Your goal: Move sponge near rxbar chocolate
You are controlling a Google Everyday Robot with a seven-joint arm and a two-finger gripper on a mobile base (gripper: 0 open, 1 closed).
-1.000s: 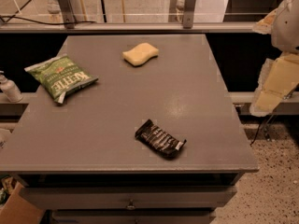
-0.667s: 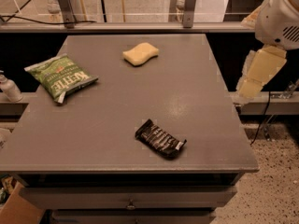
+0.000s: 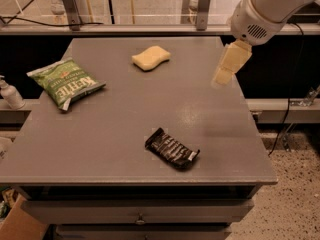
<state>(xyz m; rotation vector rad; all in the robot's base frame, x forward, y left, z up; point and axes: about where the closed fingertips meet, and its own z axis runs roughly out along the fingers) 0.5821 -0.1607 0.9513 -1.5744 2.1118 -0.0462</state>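
Claw (image 3: 223, 75) above table (image 3: 125, 124) edge, sponge (image 3: 150, 58) well apart

Yellow sponge (image 3: 150, 57) far centre; black rxbar chocolate (image 3: 172, 149) near front, well apart; gripper (image 3: 224, 74) over right edge.

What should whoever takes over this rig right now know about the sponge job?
Gripper: up over the table's right edge, to the right of the sponge and not touching it.
Sponge: lying flat at the far middle of the table, untouched.
Rxbar chocolate: lying near the front edge, slightly right of centre, well apart from the sponge.
Green chip bag: on the left side, out of the way.
Done: nothing yet; the sponge is not picked up.
Left: reach the sponge, grasp it, carry it toward the front and set it down beside the rxbar chocolate.
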